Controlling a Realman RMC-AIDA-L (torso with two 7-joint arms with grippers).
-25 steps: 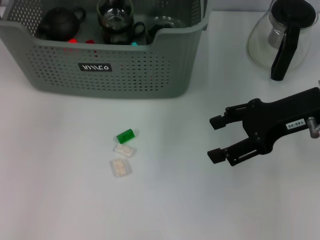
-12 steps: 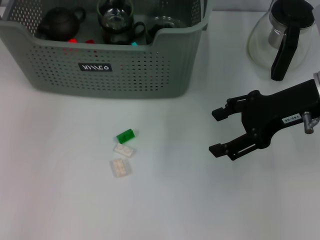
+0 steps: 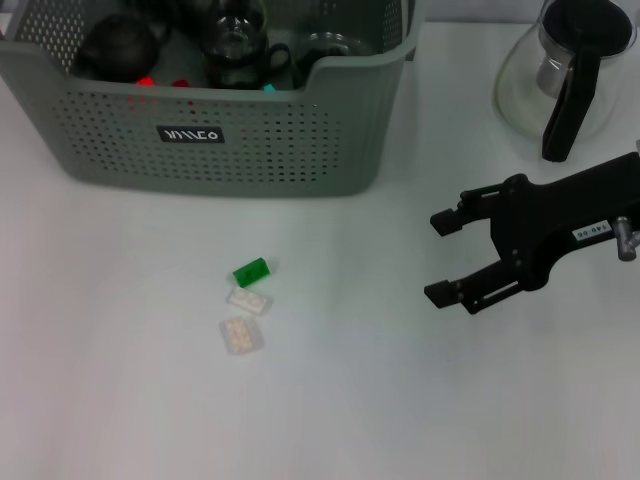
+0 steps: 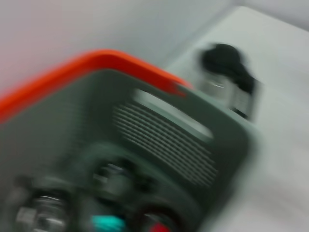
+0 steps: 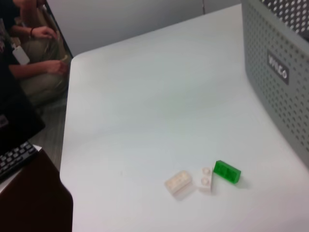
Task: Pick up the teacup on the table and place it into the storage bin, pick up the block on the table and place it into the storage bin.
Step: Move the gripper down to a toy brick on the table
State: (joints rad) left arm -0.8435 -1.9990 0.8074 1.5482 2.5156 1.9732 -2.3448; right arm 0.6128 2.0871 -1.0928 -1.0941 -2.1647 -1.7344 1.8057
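The grey-green storage bin point(image 3: 250, 140) stands at the back left and holds a dark teapot point(image 3: 115, 42), glass teacups point(image 3: 235, 45) and small coloured pieces. No teacup stands on the table. A green block point(image 3: 251, 271), a white block point(image 3: 249, 300) and a cream block point(image 3: 241, 335) lie together in front of the bin. They also show in the right wrist view: green point(image 5: 227, 172), white point(image 5: 206, 178), cream point(image 5: 178, 182). My right gripper point(image 3: 440, 258) is open and empty, well to the right of the blocks. The left gripper just shows at the top edge, over the bin; its wrist view looks down into the bin point(image 4: 193, 140).
A glass pot with a black handle and lid point(image 3: 565, 70) stands at the back right, behind my right arm. The right wrist view shows the bin's wall point(image 5: 275, 82), the table's far edge and seated people point(image 5: 29, 58) beyond it.
My right gripper has drifted slightly back and to the right, still open. The blocks and the bin have not moved.
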